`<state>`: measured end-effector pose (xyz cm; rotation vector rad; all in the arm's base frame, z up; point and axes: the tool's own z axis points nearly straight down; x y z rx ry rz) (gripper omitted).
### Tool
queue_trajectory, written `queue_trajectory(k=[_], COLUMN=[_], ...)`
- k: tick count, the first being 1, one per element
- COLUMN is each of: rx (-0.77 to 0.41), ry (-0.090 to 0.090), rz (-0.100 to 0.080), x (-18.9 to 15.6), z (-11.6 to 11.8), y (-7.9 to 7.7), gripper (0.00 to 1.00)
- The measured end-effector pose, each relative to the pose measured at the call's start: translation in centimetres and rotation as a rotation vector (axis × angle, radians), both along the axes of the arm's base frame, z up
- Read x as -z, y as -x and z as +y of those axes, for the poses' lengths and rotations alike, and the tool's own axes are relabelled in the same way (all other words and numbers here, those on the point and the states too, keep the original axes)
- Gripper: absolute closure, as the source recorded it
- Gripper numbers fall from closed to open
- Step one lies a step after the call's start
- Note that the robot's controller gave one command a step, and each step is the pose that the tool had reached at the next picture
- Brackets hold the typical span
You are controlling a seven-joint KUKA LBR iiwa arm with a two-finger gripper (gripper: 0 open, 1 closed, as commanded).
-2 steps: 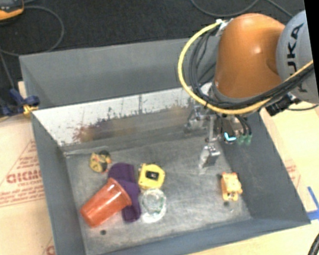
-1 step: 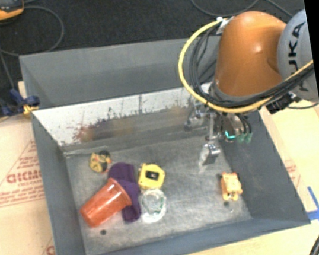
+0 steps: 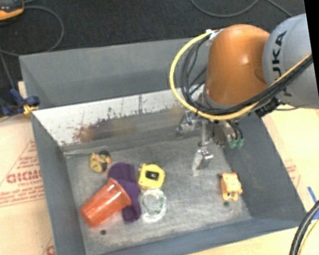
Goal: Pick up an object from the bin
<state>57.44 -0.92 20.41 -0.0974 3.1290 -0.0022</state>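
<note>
My gripper (image 3: 214, 152) hangs under the orange cover in the right half of the bin, low over the floor. It is open, and nothing sits between its fingers. One metal finger (image 3: 202, 159) points down at bare floor. A small yellow-and-orange toy block (image 3: 231, 186) lies just below and to the right of the gripper, apart from it. A yellow tape measure (image 3: 150, 176) lies to the gripper's left, near the bin's middle.
At the left lie an orange cup (image 3: 104, 203) on its side, a purple cloth-like thing (image 3: 126, 183), a clear plastic cup (image 3: 153, 206) and a small yellow-brown figure (image 3: 100, 161). Bare floor stretches between the tape measure and the toy block.
</note>
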Motion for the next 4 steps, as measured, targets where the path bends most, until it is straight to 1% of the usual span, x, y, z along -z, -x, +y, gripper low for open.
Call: queue_trajectory(k=[1, 2, 3, 4], rx=[-0.055, -0.221, -0.234, -0.233], ry=[0.0, 0.0, 0.001, 0.001], rz=[0.003, 0.017, 0.012, 0.012], x=[6.8, 8.9, 12.3, 12.3], z=[3.0, 5.1, 5.7, 5.7], y=[-0.6, -1.0, -4.3, -4.4], gripper=[0.0, 0.0, 1.0, 1.0])
